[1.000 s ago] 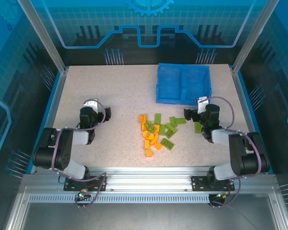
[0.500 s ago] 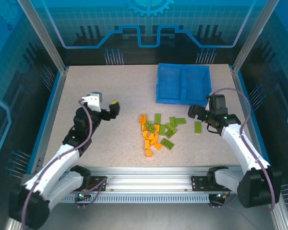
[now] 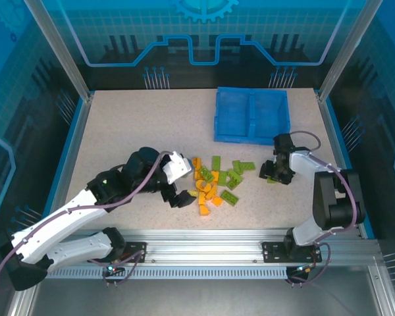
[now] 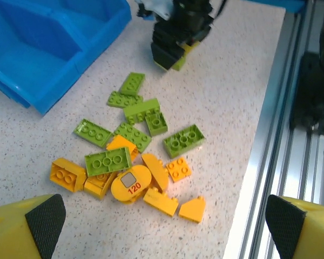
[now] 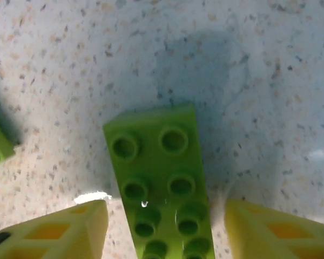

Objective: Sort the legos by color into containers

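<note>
**Right claw straddles a lone green brick while the left moves wide open by the pile**

The right gripper is down at the table, with one yellow finger on each side of a lime-green brick. The brick lies flat, studs up. In the right wrist view a thin strip of tabletop shows between the brick and each finger, so the jaws are parted around it and are not pinching it. This brick sits on its own, right of the main pile and just in front of the right compartment of the blue tray.

The left gripper has its jaws spread fully wide and holds nothing. It hangs at the left, near edge of the pile of legos.

The pile lies on the table near the middle, in front of the tray and apart from it. Its orange bricks are mostly on the near side and its lime-green ones mostly on the side towards the tray. A round orange piece marked 120 lies among the orange ones.

The tray stands at the far right of the table, with its middle wall running front to back.
</note>
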### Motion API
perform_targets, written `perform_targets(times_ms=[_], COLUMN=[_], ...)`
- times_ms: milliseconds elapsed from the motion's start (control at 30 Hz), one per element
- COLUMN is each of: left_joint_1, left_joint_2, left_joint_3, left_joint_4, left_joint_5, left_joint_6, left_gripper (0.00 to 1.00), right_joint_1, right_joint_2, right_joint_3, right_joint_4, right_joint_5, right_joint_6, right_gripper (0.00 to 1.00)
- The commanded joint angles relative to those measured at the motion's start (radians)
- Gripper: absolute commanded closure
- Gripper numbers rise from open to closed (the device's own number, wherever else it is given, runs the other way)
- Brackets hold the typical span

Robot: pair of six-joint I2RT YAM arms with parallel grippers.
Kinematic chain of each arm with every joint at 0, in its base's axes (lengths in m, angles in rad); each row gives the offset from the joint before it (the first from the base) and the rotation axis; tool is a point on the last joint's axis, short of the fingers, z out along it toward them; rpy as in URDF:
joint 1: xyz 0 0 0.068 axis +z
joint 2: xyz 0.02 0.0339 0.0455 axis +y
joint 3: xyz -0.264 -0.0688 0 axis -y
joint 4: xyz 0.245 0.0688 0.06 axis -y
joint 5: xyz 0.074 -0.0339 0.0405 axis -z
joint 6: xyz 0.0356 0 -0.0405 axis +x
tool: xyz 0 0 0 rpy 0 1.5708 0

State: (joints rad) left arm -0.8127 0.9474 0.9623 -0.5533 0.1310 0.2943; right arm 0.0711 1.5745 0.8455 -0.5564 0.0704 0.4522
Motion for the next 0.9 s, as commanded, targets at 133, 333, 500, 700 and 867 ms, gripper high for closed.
perform_targets(times_ms=[133,333,500,700,867], left_joint_1=[-0.004,-0.002,0.001,0.0,0.001], left_joint_2=[-0.067,-0.162,-0.201,-0.244,-0.247], left_joint_3=[-0.083,-0.134,-0.152,-0.201,-0.207], left_joint_4=[-0.03,0.009,0.013,0.046,0.052], left_joint_5=[0.057,-0.012,-0.093,-0.095,-0.096], left_joint_6=[0.138,0.141,0.157,0.16,0.161], left_gripper=[0.01,0.01,0.01,0.01,0.01], right_joint_1=[-0.003,0.069,0.083,0.05,0.019], right_joint_2=[-0.007,-0.247,-0.21,0.147,0.422], right_joint_3=[0.028,0.097,0.316,0.697,0.974], right_joint_4=[0.011,-0.044,-0.051,-0.08,-0.161], right_joint_5=[-0.017,0.067,0.165,0.202,0.174], right_joint_6=[-0.02,-0.033,-0.104,-0.18,-0.167], right_gripper=[0.68,0.73,0.74,0.74,0.75])
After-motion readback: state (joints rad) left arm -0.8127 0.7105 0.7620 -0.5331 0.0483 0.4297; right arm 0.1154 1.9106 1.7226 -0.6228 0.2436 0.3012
